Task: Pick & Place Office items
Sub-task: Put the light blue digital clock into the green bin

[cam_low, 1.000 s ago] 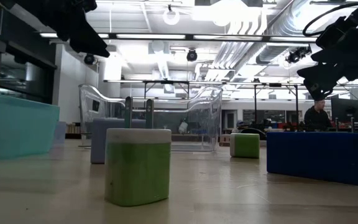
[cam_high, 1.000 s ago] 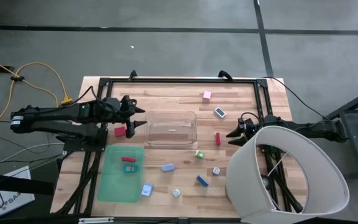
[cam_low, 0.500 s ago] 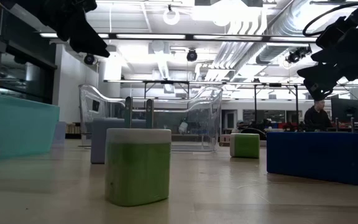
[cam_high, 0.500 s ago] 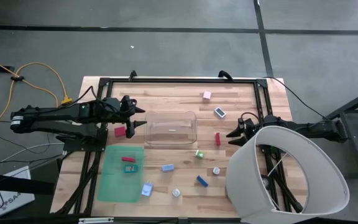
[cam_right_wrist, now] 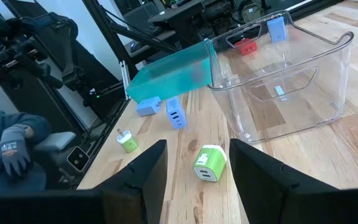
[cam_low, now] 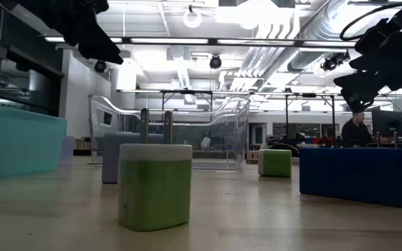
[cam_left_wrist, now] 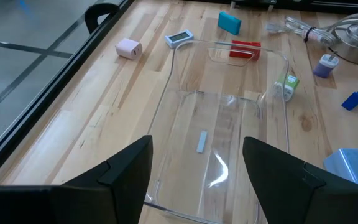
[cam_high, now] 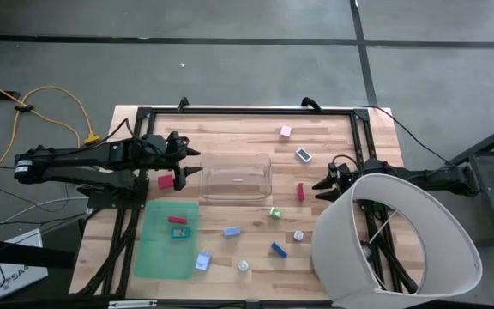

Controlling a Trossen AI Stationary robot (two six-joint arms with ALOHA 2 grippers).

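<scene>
The office items lie scattered on the wooden table: a pink piece (cam_high: 286, 131), a white one (cam_high: 304, 154), a red bar (cam_high: 300, 190), a green cube (cam_high: 275, 212), a blue block (cam_high: 279, 250), light-blue pieces (cam_high: 231, 231) and a red piece (cam_high: 165, 181). A red piece (cam_high: 176, 220) and a teal piece (cam_high: 179, 232) lie in the green bin (cam_high: 157, 253). My left gripper (cam_high: 191, 163) hovers open at the left end of the clear bin (cam_high: 236, 176), which shows between its fingers (cam_left_wrist: 129, 168). My right gripper (cam_high: 320, 183) stands open right of the bin, the green cube (cam_right_wrist: 209, 163) ahead of it.
A large white lamp shade (cam_high: 393, 240) covers the table's near right corner above my right arm. A black frame (cam_high: 247, 110) runs along the table's far edge. A person's gloved hand (cam_right_wrist: 14, 149) shows beyond the table's near side, and a person (cam_low: 356, 129) sits in the room behind.
</scene>
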